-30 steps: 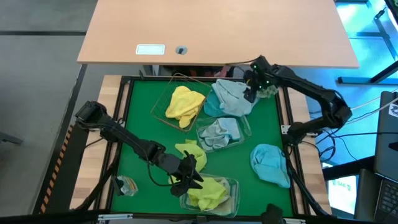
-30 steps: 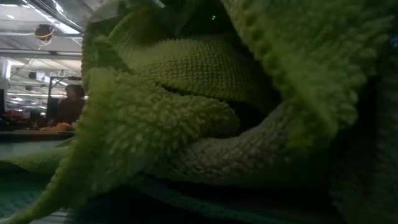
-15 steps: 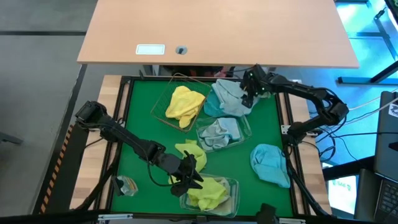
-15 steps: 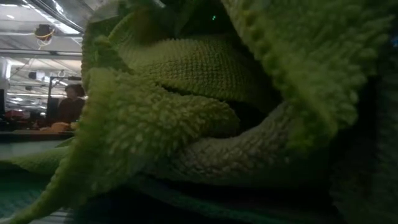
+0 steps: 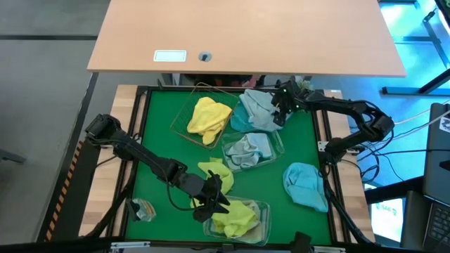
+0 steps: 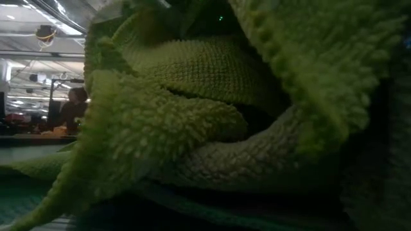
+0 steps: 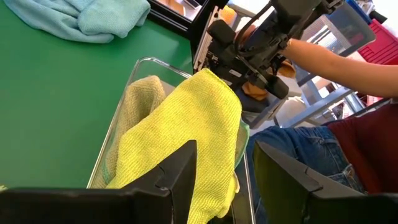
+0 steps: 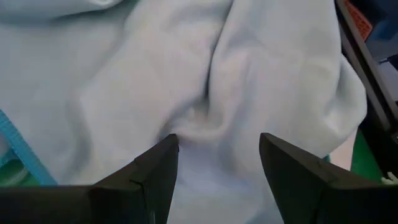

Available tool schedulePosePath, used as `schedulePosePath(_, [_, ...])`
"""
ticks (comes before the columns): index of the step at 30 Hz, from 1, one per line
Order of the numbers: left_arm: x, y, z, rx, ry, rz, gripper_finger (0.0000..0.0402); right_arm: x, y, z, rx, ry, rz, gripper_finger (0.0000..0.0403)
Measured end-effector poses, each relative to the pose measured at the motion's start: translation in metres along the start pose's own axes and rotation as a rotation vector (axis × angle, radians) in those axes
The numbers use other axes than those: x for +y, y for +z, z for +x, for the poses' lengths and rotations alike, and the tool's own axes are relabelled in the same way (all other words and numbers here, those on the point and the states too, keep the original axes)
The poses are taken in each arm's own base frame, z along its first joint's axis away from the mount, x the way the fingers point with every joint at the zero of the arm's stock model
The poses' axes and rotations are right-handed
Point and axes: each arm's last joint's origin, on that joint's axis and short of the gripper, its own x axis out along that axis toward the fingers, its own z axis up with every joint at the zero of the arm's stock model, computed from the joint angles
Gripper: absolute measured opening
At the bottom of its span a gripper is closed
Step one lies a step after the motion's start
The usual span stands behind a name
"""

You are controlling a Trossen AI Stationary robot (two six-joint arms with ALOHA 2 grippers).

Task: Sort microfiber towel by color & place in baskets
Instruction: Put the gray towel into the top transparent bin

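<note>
- The right end effector [image 5: 280,107] hovers with fingers spread and empty over the light blue towel [image 5: 259,111] at the surface's far edge, right of middle.
- That cloth looks soft, light and limp; pinching a raised fold near its middle should lift it whole.
- The left end effector [image 5: 213,199], also spread and empty, sits by the near-edge tub [image 5: 261,223] holding a lime towel [image 5: 233,216].
- Another blue towel [image 5: 306,185] lies loose near the right edge.

low view: lime-green towel [image 6: 212,115] blocks nearly everything | 9 o'clock: distant person [image 6: 74,106] blurred | left wrist view: seated person [image 7: 348,112] cut off at 3 o'clock
</note>
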Motion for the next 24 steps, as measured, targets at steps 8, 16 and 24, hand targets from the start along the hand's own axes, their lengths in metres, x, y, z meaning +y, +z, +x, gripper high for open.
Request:
schedulePosePath(8, [0.0,0.0,0.0,0.0,0.0,0.0,0.0151,-0.002,0.002,0.001,-0.024,-0.043,-0.004,0.0225])
schedulePosePath(16, [0.0,0.0,0.0,0.0,0.0,0.0,0.0151,-0.003,-0.002,0.014,0.031,-0.059,-0.001,0.0225])
schedulePosePath(24, [0.0,0.0,0.0,0.0,0.0,0.0,0.0151,-0.005,-0.001,0.02,0.023,-0.083,-0.002,0.0195])
